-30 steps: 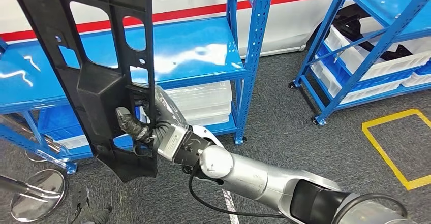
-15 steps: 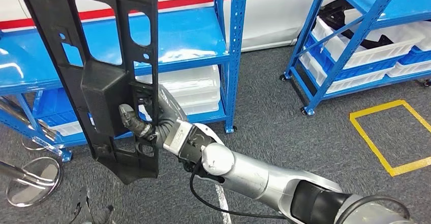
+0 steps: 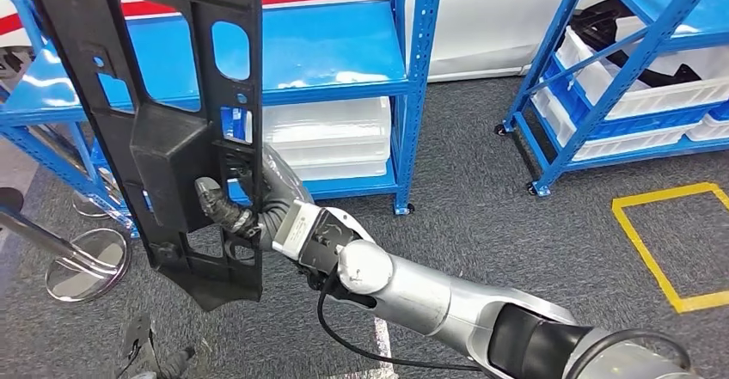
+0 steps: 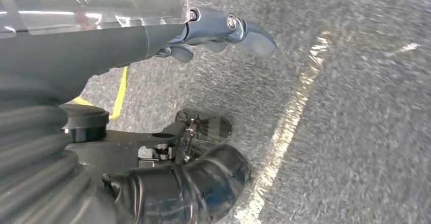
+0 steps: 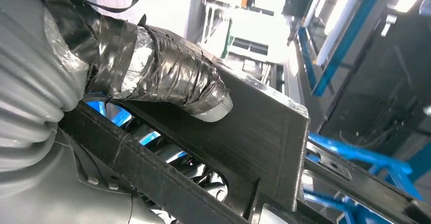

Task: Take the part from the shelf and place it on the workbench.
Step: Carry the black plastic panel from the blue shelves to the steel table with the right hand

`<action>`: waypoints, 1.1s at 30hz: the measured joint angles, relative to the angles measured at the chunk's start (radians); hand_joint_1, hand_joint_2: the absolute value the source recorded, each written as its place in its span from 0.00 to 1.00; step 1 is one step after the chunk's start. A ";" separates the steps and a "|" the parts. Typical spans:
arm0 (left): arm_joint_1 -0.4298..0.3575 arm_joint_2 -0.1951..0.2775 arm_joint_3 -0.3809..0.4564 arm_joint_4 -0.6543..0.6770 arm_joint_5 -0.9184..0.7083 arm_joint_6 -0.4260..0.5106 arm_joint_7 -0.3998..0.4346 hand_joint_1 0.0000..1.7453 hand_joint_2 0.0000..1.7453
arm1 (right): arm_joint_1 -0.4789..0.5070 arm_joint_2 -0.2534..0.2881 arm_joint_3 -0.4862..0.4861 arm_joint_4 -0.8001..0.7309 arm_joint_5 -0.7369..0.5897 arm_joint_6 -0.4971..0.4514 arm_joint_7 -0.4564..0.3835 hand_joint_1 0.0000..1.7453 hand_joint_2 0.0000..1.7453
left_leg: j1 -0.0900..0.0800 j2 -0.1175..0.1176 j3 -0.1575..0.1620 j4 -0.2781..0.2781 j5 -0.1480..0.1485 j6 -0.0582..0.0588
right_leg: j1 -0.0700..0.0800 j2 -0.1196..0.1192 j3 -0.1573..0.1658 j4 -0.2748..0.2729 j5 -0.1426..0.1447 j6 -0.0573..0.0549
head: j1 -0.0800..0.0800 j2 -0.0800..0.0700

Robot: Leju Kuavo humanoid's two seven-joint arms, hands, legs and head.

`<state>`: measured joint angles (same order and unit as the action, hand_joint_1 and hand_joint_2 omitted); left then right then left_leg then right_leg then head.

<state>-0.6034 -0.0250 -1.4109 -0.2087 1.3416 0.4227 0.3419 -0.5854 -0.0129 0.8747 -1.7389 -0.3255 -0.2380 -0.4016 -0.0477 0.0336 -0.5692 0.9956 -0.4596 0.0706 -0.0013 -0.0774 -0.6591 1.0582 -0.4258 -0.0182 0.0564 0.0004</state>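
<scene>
The right hand (image 3: 245,211) grips the long black part (image 3: 163,113), thumb taped and pressed on its boxy section, holding it upright before the blue shelf (image 3: 327,52). The left hand (image 4: 218,31) hangs over the floor, fingers loosely apart, holding nothing.

The part (image 3: 163,130) stands upright at the left of the head view, in front of the near shelf (image 3: 327,52). The right hand (image 3: 249,203) grips it from the right, low on its length, with the arm running back toward the lower right. Bins (image 3: 331,143) sit on the near shelf's lower level, behind and to the right of the part. A stool base (image 3: 86,263) rests on the floor left of the part's lower end. A second shelf (image 3: 636,61) stands well apart at the right, with bins (image 3: 636,95) on its levels. A floor marking (image 3: 666,241) lies in front of that shelf. The left hand (image 4: 223,28) hangs over the floor.
</scene>
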 joint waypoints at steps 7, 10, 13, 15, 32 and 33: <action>0.001 0.002 -0.001 0.000 -0.001 -0.023 0.014 0.00 1.00 | -0.003 0.001 -0.002 0.015 -0.044 0.044 -0.011 1.00 1.00 | 0.024 -0.056 -0.019 -0.013 0.035 -0.005 | -0.013 0.075 -0.096 0.246 -0.115 0.031 | 0.004 0.000; 0.001 0.003 -0.001 0.000 -0.005 -0.031 0.019 0.00 1.00 | -0.005 0.001 -0.002 0.018 -0.055 0.056 -0.014 1.00 1.00 | 0.039 -0.091 -0.049 0.039 0.016 -0.027 | -0.026 0.104 -0.021 0.107 -0.047 0.048 | 0.005 0.000; -0.001 0.006 -0.002 0.000 -0.009 -0.034 0.023 0.00 1.00 | -0.006 0.002 -0.003 0.022 -0.070 0.074 -0.023 1.00 1.00 | 0.045 -0.116 -0.092 0.084 0.009 -0.045 | -0.027 0.145 0.001 0.056 -0.050 0.040 | 0.006 0.000; 0.003 0.009 -0.006 0.000 -0.009 -0.035 0.025 0.00 1.00 | -0.006 0.002 -0.004 0.024 -0.079 0.083 -0.027 1.00 1.00 | 0.047 -0.125 -0.105 0.088 0.011 -0.052 | -0.026 0.127 -0.001 0.053 -0.049 0.030 | 0.006 0.000; 0.003 0.018 -0.023 0.001 -0.010 -0.047 0.027 0.00 1.00 | -0.015 0.009 -0.005 0.033 -0.087 0.094 -0.033 1.00 1.00 | 0.035 -0.013 -0.093 0.045 0.041 -0.054 | -0.021 -0.008 0.029 0.027 -0.062 0.034 | 0.000 0.000; 0.001 0.018 -0.023 0.001 -0.010 -0.047 0.027 0.00 1.00 | -0.015 0.009 -0.005 0.033 -0.087 0.095 -0.033 1.00 1.00 | 0.037 -0.021 -0.089 0.039 0.044 -0.046 | -0.023 0.007 0.022 0.046 -0.077 0.036 | 0.001 0.000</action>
<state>-0.6023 -0.0068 -1.4342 -0.2075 1.3312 0.3761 0.3693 -0.6007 -0.0036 0.8694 -1.7057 -0.4124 -0.1431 -0.4346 -0.0111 0.0121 -0.6577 1.0342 -0.4156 0.0244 -0.0239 -0.0701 -0.6372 1.1043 -0.5028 0.0179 0.0573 0.0008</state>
